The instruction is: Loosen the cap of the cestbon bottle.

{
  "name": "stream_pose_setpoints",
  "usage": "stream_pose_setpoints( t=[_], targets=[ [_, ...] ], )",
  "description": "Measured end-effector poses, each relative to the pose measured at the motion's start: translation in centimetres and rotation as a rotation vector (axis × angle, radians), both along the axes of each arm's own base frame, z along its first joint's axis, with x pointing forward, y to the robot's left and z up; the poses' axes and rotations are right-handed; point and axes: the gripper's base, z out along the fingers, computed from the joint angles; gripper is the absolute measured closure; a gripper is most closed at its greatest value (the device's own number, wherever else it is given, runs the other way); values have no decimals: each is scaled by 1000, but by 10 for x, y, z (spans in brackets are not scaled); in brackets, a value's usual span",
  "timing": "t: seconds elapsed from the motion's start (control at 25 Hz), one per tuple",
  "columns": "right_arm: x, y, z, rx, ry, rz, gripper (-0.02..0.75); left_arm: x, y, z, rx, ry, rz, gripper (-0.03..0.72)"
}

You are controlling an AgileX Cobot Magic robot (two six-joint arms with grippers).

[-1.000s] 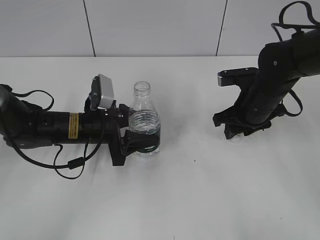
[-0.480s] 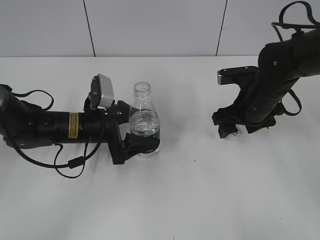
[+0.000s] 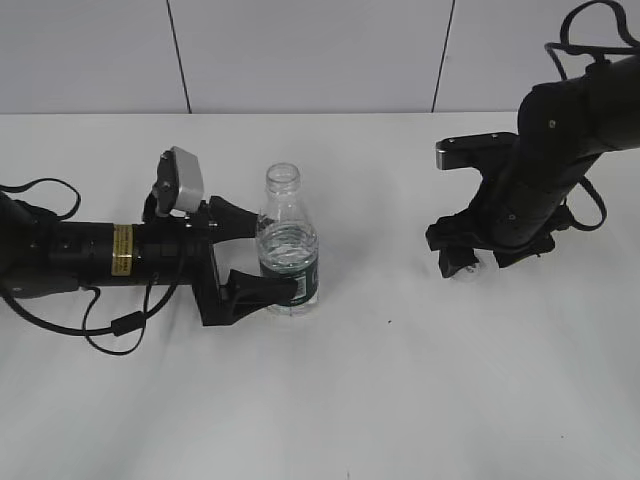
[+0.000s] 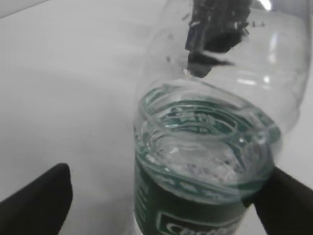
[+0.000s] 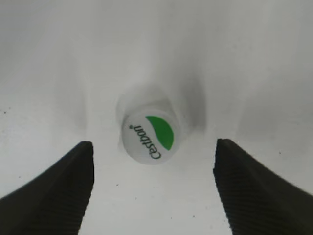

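The cestbon bottle (image 3: 288,250) stands upright on the white table with its neck open and no cap on it. It is clear, with a dark green label, and shows close up in the left wrist view (image 4: 205,147). My left gripper (image 3: 272,255) is open, one finger on each side of the bottle's lower body (image 4: 161,205). The near finger is close to the label. The cap (image 5: 149,132), white with a green half-circle, lies on the table at the right (image 3: 463,270). My right gripper (image 3: 470,260) is open just above it, jaws apart on both sides (image 5: 154,191).
The white table (image 3: 400,380) runs to a grey panelled wall (image 3: 300,50) at the back. Black cables (image 3: 120,325) trail beside the left arm. The right arm's cables (image 3: 590,30) loop up at the top right.
My left gripper has opened off the bottle and the left arm has drawn back to the left. My right gripper has opened wider, leaving the cap lying on the table.
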Motion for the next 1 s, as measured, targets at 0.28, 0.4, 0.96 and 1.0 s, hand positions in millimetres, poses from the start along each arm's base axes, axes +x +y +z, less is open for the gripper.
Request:
stream_pose_setpoints(
  t=[0.28, 0.4, 0.96, 1.0],
  targets=[
    [0, -2, 29, 0, -81, 24, 157, -8, 44, 12, 53, -5, 40, 46],
    [-1, -3, 38, -12, -109, 41, 157, -8, 64, 25, 75, -36, 91, 62],
    [8, -10, 101, -97, -257, 113, 157, 5, 114, 118, 299, -114, 630, 95],
    [10, -10, 105, -111, -258, 116, 157, 4, 118, 123, 305, -91, 687, 95]
  ],
)
